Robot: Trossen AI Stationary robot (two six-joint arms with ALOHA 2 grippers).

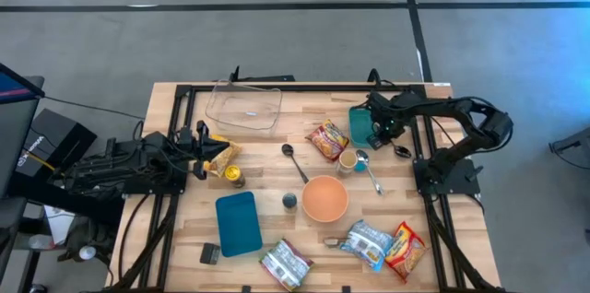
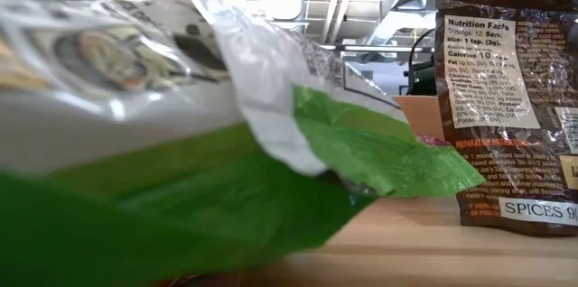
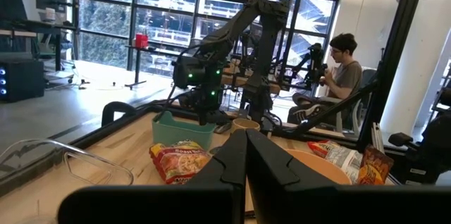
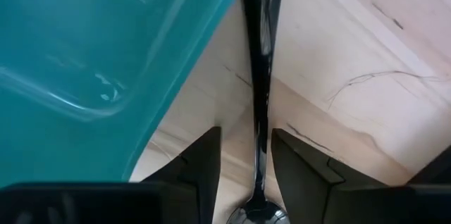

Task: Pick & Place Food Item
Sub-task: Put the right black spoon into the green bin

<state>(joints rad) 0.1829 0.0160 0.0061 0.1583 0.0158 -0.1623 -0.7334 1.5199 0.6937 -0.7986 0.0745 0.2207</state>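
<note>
My right gripper [image 4: 246,157] points down at the table's far right, beside a teal container [image 1: 361,125]. It is open. Its fingers stand on either side of the handle of a dark spoon [image 4: 259,90] that lies on the wood next to the teal container [image 4: 91,55]; a gap shows on both sides. A red-orange noodle packet [image 1: 327,138] lies left of the container. My left gripper [image 3: 246,157] is shut on nothing, level at the table's left side [image 1: 198,150], next to a yellow bag [image 1: 221,157].
An orange bowl [image 1: 324,198], a cup [image 1: 348,159], two more spoons [image 1: 295,162] [image 1: 369,173], a teal lid [image 1: 238,222] and a clear tub [image 1: 244,107] lie about. Food packets [image 1: 369,242] [image 1: 406,249] [image 1: 286,263] line the near edge. A person [image 3: 345,62] sits beyond the table.
</note>
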